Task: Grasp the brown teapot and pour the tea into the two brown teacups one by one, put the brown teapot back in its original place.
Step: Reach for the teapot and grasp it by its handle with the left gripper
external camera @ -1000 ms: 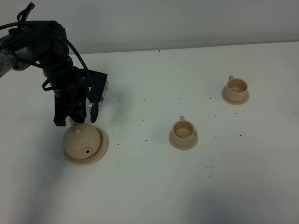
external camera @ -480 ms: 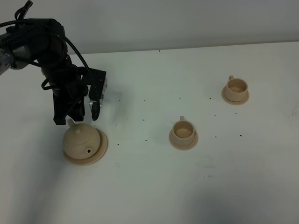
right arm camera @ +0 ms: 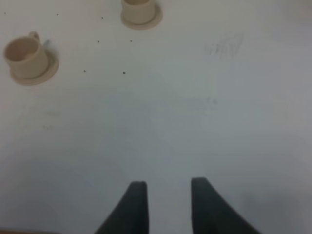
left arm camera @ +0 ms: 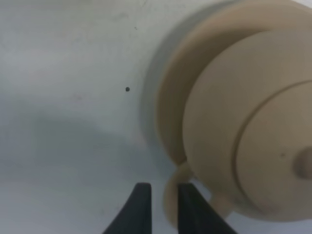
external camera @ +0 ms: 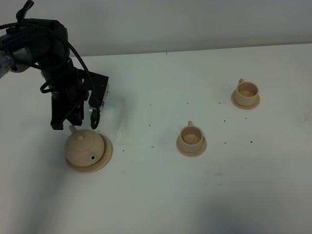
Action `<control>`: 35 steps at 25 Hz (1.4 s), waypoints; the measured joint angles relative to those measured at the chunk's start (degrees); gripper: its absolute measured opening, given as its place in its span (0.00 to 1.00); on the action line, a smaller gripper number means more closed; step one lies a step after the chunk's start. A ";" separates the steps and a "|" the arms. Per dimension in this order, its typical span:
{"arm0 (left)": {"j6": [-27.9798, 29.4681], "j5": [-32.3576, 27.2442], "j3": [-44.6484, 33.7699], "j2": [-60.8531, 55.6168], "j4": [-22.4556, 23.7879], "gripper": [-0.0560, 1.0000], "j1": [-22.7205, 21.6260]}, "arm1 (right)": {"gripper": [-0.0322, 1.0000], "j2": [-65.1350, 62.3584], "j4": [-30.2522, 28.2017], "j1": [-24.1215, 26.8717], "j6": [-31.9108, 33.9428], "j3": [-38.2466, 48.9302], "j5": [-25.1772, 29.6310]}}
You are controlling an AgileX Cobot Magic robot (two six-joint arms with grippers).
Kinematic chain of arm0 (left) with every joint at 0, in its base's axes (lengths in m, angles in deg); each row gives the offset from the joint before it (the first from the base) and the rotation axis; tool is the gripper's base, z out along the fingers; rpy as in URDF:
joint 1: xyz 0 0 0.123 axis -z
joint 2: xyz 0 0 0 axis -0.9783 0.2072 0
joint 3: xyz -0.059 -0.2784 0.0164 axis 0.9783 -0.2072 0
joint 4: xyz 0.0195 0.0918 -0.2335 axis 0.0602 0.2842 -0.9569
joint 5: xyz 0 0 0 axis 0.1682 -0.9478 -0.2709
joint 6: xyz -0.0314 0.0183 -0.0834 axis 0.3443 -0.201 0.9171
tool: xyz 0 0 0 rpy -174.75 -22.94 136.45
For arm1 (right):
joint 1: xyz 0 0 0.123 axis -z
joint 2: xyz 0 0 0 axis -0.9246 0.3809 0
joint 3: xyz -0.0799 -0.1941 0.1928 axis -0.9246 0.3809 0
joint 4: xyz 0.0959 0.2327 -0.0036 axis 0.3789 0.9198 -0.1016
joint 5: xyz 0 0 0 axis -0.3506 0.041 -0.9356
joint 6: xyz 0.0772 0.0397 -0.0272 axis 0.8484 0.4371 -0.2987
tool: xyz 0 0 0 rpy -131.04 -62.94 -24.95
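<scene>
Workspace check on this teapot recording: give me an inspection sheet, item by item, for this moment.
Surface: white table, small dark specks scattered.
Job's things: brown teapot upright, lid on, on its wide saucer; near teacup and far teacup upright, each on its own saucer, apart.
Clutter: nothing seen.
Grippers: left gripper at the teapot handle, grip unclear; right gripper open, empty, over bare table.
Cables: black cables looped along the left arm.
Surroundings: plain pale wall.
</scene>
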 joint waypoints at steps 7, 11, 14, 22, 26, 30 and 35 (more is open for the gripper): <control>0.00 -2.37 -0.05 0.00 0.00 0.20 0.00 | 0.26 0.00 0.00 0.00 0.00 0.00 0.00; 0.06 -2.61 -0.05 0.00 0.00 0.20 0.00 | 0.26 0.00 0.00 0.00 0.00 0.00 0.00; 0.06 -1.64 -0.12 0.00 0.42 0.20 0.00 | 0.26 0.00 0.00 0.00 0.00 0.00 0.00; -4.87 2.16 -0.49 -0.84 3.37 0.21 0.00 | 0.26 0.00 0.00 0.00 0.00 0.00 0.00; -12.19 2.03 -0.49 -4.81 3.43 0.21 0.00 | 0.26 0.00 0.00 0.00 0.00 0.00 0.00; -21.19 -1.70 -0.49 -8.55 2.96 0.21 -0.20 | 0.26 0.00 0.00 0.00 0.00 0.00 0.00; -32.12 -2.63 -0.61 -10.19 -2.43 0.23 -1.41 | 0.26 0.00 0.00 0.00 0.00 0.00 0.00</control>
